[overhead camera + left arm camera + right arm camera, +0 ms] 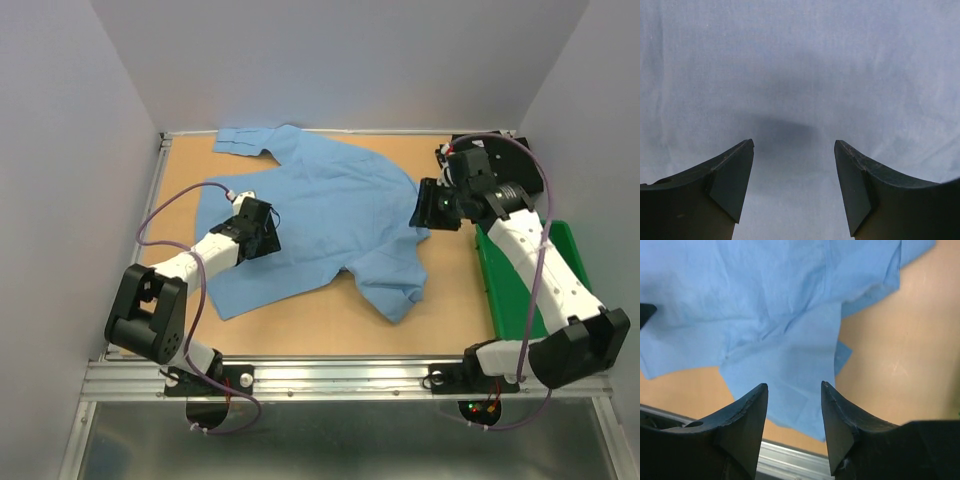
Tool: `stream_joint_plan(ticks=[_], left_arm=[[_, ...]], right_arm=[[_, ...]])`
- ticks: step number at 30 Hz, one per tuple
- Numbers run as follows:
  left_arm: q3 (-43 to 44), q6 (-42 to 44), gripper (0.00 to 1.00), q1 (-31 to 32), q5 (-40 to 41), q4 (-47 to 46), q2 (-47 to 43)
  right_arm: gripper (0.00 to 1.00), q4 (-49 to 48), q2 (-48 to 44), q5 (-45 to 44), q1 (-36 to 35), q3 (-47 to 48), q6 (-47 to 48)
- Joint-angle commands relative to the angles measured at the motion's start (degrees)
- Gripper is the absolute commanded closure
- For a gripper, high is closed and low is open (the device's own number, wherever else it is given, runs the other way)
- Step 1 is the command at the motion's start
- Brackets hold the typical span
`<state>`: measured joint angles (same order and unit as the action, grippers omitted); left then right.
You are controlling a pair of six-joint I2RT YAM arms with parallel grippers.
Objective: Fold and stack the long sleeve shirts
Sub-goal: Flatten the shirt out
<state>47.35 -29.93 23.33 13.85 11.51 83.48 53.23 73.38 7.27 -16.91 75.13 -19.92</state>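
Cloth lies nearest: the light blue shirt [330,210] sprawls across the table [300,335], its near right part rumpled. Probably light, limp and slippery, it wants pinching at a hem or cuff, not mid-panel. The left gripper [262,235] sits just above its left half, fingers apart (nothing between them); the right gripper [430,205], at its right edge, likewise. A sleeve lies farthest.

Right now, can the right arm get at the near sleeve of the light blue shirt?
Probably yes. The right gripper hovers open at the light blue shirt's right edge; only the shirt's own rumpled cloth lies between it and the near sleeve, and the left gripper is well away.
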Motion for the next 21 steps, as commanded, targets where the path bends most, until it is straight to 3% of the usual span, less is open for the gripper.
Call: stream_joint_plan(ticks=[1,13,21], left_arm=[[1.5,-0.4,0.23,-1.2,1.5,-1.4,1.5],[-0.2,-2.0,0.23,-6.8,-3.2,-1.9,5.9],[1.6,-2.7,0.23,-9.9,-7.0,-3.1,10.7]], right_arm=[[0.48,-8.7,6.8,-0.1,0.2,5.0,-0.3],[0.43,-32.5,22.3,-2.2,0.2,-2.7,3.6],[0.42,-36.6,32.4,-5.6,0.2,-3.1,4.8]])
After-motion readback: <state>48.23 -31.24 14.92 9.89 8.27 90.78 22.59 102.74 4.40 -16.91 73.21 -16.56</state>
